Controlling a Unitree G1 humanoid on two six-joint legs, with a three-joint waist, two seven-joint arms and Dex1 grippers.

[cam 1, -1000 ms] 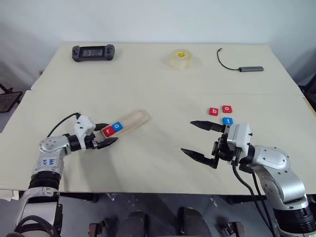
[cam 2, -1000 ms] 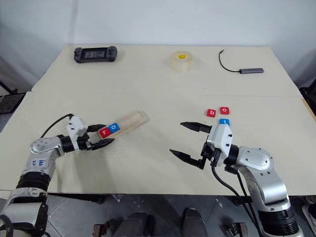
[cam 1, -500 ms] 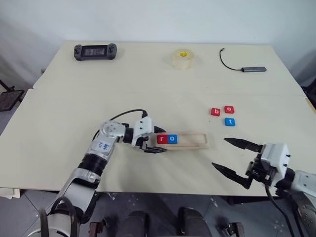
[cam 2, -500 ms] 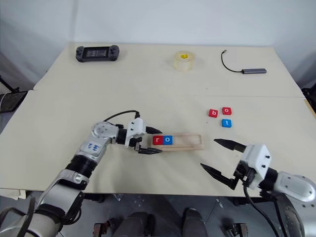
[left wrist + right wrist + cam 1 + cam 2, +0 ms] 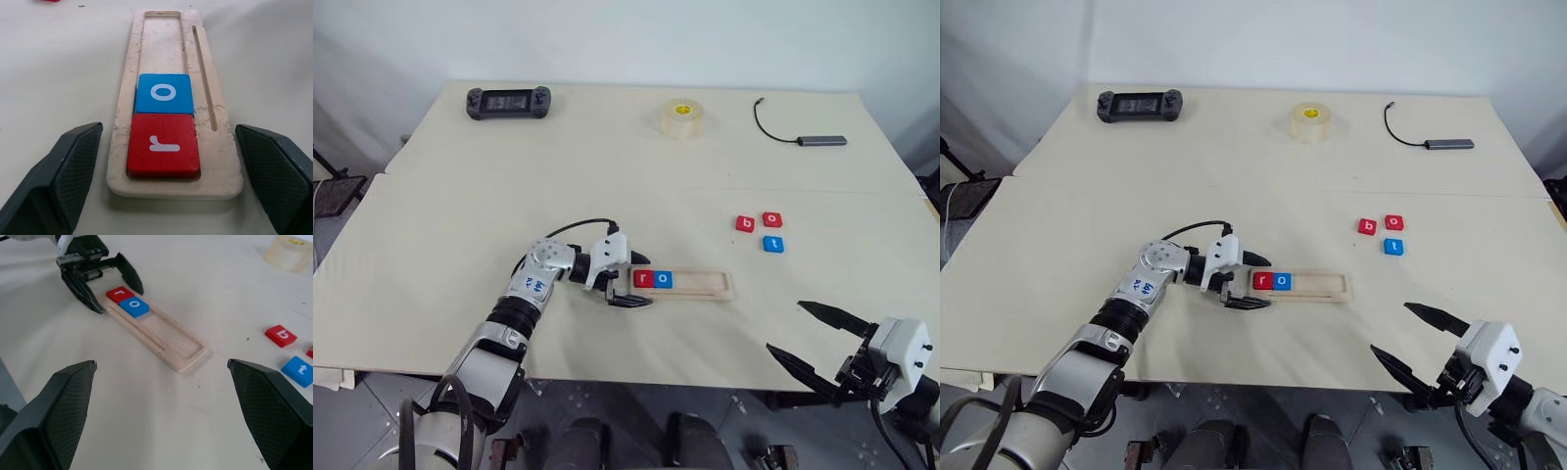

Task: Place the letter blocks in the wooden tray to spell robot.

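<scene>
Right gripper (image 5: 811,335) sits at lower right of the head view, near the table (image 5: 607,186) front edge, jaws spread wide, nothing between them, well apart from the blocks.

Left gripper (image 5: 634,278) is a bit left of frame center, jaws spread, one finger on each side of the wooden tray's (image 5: 705,284) left end. In the left wrist view both fingers (image 5: 58,176) stand apart from the tray edges with a visible gap on each side; not pinching it.

The tray lies flat near frame center, long axis running left-right. Two blocks sit in its slot at the left end: red "r" block (image 5: 642,279) at the very end, blue "o" block (image 5: 664,280) touching it on the right. Rest of the slot to the right is bare wood.

Three loose blocks lie on the table right of center, above-right of the tray: blue "t" block (image 5: 772,244) nearest, red "b" block (image 5: 745,223) and red "o" block (image 5: 771,219) side by side just behind it, all near each other, none touching the tray.

Far edge of the table: black handheld controller (image 5: 508,101) upper left, tape roll (image 5: 682,117) upper center, grey adapter with black cable (image 5: 803,130) upper right.
</scene>
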